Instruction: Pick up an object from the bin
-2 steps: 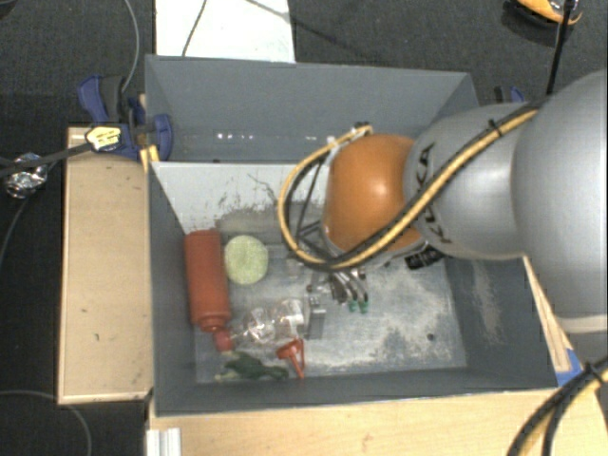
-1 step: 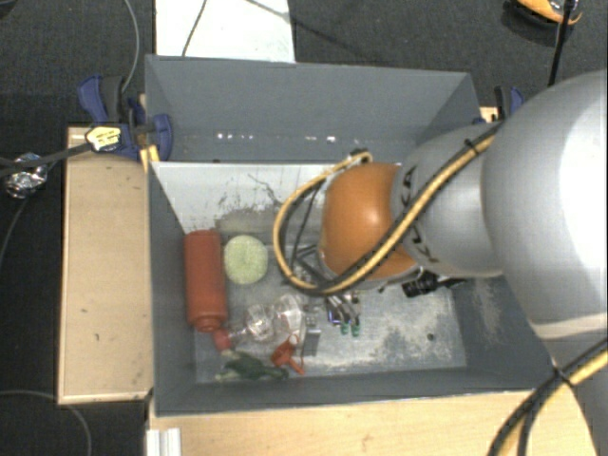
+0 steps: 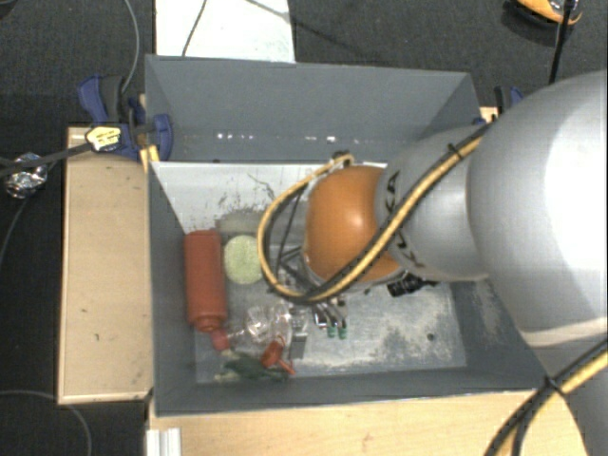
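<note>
Clear crinkly plastic (image 3: 264, 327) lies near the lower left corner of the bin (image 3: 313, 112), heaped with small red bits (image 3: 274, 355) and something green (image 3: 249, 370). Our tool (image 3: 329, 323) hangs just beside it, under the orange cover (image 3: 342, 226). We cannot tell if it is spread or pressed together. We think the plastic may slip away, or the tool may catch other bits, since they lie so close.

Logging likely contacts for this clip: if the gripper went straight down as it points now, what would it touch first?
Probably the bin's bare floor, just right of the clear plastic piece. The gripper hangs at the edge of that heap. Depth is unclear.
</note>
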